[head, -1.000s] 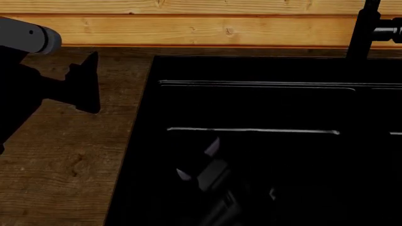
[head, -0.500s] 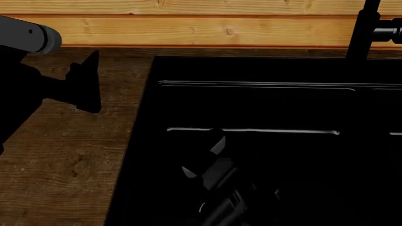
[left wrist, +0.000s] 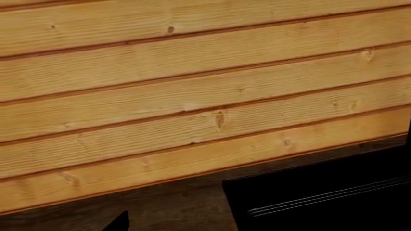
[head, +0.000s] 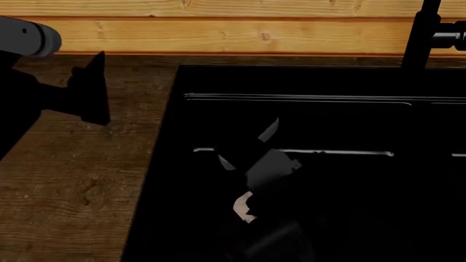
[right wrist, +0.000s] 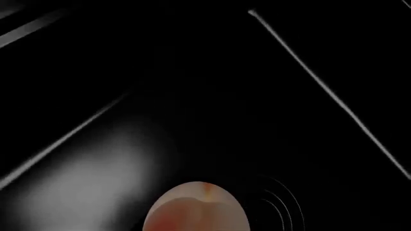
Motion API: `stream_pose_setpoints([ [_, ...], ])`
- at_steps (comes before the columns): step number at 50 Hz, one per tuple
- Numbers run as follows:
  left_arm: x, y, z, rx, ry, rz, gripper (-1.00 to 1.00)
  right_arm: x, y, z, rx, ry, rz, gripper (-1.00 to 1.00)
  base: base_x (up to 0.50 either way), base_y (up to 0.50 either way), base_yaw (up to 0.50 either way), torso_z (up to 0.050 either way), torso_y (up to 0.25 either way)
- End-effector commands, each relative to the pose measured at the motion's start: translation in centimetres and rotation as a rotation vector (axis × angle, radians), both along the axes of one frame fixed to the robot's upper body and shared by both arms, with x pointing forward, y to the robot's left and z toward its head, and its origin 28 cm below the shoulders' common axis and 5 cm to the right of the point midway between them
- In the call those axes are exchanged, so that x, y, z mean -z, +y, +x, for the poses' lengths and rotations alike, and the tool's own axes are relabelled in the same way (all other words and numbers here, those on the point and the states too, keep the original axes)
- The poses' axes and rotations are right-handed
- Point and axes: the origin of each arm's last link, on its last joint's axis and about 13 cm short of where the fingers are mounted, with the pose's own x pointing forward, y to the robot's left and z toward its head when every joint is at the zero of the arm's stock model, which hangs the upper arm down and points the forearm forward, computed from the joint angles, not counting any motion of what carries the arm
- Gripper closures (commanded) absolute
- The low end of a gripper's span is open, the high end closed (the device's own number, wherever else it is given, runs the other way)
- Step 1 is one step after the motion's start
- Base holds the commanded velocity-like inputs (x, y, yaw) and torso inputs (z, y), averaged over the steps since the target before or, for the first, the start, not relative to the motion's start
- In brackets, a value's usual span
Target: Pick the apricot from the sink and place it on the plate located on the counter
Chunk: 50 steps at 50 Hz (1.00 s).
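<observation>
We see the apricot [head: 243, 208] low in the sink [head: 350, 82], partly hidden by the right gripper [head: 248, 147]; whether its jaws grip it we cannot tell. Lifting and plating remain; no plate shows.

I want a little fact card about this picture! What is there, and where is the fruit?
fruit: small pale peach-cream apricot, partly hidden by the right arm in the head view
fruit place: inside the glossy black sink, next to the round ringed drain
right gripper: low over the sink near the fruit; open or shut is unclear
left gripper: above the brown wood-grain counter, holding nothing visible
wall: light pine planks
plate: not in view
</observation>
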Motion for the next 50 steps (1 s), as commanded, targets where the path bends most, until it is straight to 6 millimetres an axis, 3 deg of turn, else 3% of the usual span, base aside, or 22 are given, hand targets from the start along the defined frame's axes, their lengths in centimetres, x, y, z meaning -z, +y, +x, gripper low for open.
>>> stream_pose_setpoints([
  [1,-0.3,0.1,-0.1,-0.019,-0.018,-0.005,-1.0,-2.3,-0.7,-1.7,0.002,-0.088,0.043,1.0,0.0,0.0,0.0,0.0,0.0],
  [24,-0.5,0.3,0.0,-0.035,-0.042,-0.024,-1.0,-6.8,-1.9,-5.5,0.036,-0.258,0.178,1.0,0.0,0.0,0.0,0.0,0.0],
  [50,-0.2,0.6,0.1,-0.066,-0.053,-0.034,-1.0,-9.1,-2.9,-6.2,0.122,-0.38,0.284,1.0,0.0,0.0,0.0,0.0,0.0],
])
